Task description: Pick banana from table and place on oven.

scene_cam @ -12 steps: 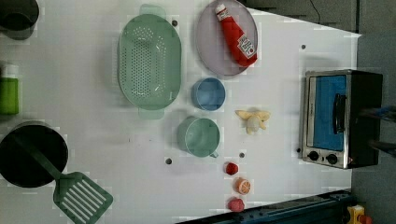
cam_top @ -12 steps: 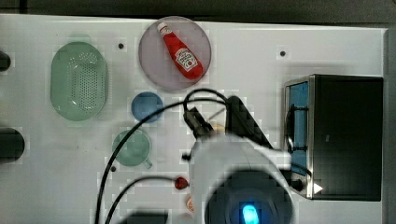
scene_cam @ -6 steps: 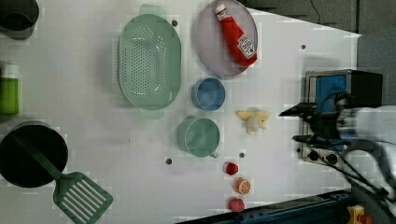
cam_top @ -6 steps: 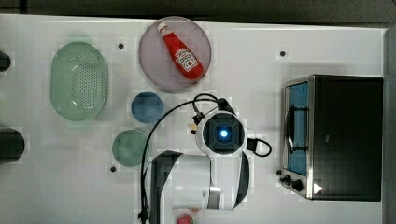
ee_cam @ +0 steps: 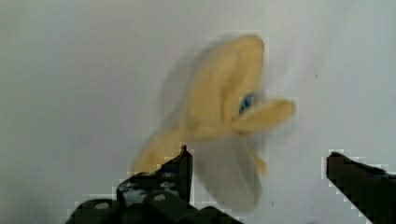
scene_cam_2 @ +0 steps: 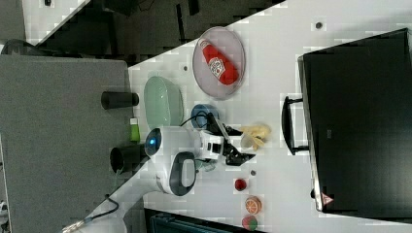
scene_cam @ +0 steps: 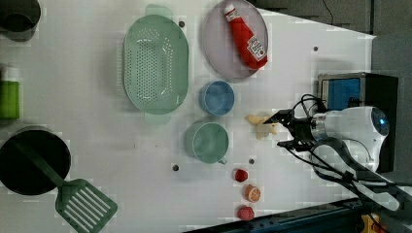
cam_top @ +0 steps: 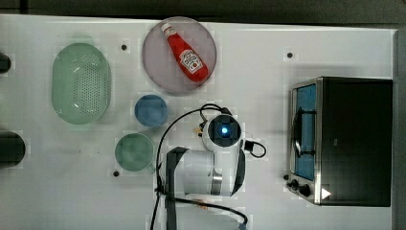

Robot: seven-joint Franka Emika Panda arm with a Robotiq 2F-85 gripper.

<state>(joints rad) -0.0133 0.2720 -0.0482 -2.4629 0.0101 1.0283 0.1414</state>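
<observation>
Two black fingers of the gripper (scene_cam: pixel 284 128) stand wide apart, holding nothing, with the banana (scene_cam: pixel 262 125) lying on the table (scene_cam: pixel 97 145) just in front of them. In the wrist view the banana (ee_cam: pixel 224 105) sits between and beyond the fingertips (ee_cam: pixel 180 163), its pale yellow lobes splayed on the white surface; whether a finger touches it cannot be told. In the right view the gripper (scene_cam_2: pixel 238 143) reaches toward the banana (scene_cam_2: pixel 255 133) from the right view's left, the white arm (scene_cam_2: pixel 175 155) behind it.

In the top view the arm (cam_top: pixel 210 163) covers most of the banana, and a blue light glows on the wrist. The oven (cam_top: pixel 349 139) stands well apart from the banana at the top view's right, its black top bare, its blue glass door and metal handle facing the arm.

In the left view a blue bowl (scene_cam: pixel 216 97) and a green cup (scene_cam: pixel 207 141) lie near the banana, on the left view's left of it. Beyond them a grey plate (scene_cam: pixel 214 43) carries a red ketchup bottle (scene_cam: pixel 247 36), and a green colander (scene_cam: pixel 155 63) sits beside the plate. Three small red and orange pieces (scene_cam: pixel 252 193) lie in a row near the table's edge. A black pot (scene_cam: pixel 19 162) and a green spatula (scene_cam: pixel 85 206) are at the left view's lower left.
</observation>
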